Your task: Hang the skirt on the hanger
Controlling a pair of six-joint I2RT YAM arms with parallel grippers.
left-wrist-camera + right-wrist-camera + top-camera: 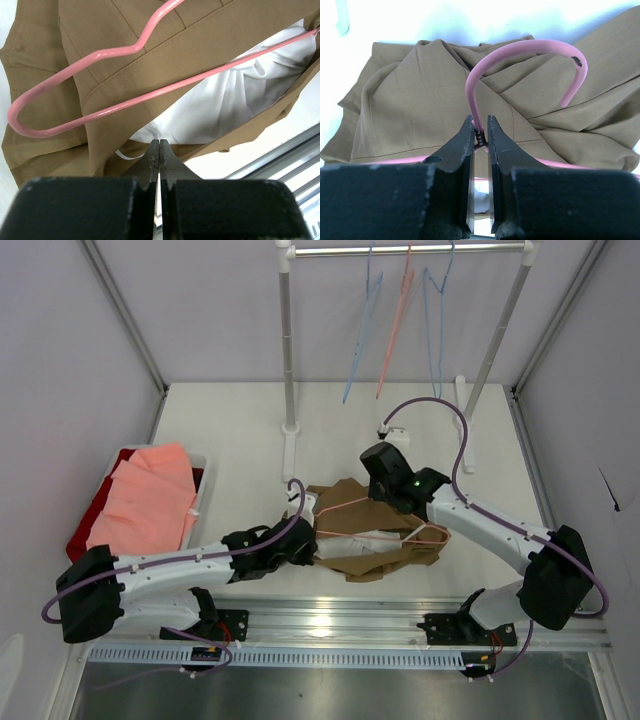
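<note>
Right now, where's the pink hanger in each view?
Top external: the pink hanger is held up at centre, above the tan skirt.
Left wrist: its looped end and bottom bar cross the upper frame.
Right wrist: its hook arches at top centre, its neck clamped by the right gripper.
Shared landmark: the tan skirt beneath it.

The top camera looks down from above and behind my bases, far enough to take in the whole table [230, 440] out to the far rack [287, 340]. Each wrist camera sits right behind its own pair, peering past my left fingers [150, 165] and my right fingers [462, 145] from very close. All three views share the skirt [345, 498] and the hanger [385, 537].
</note>
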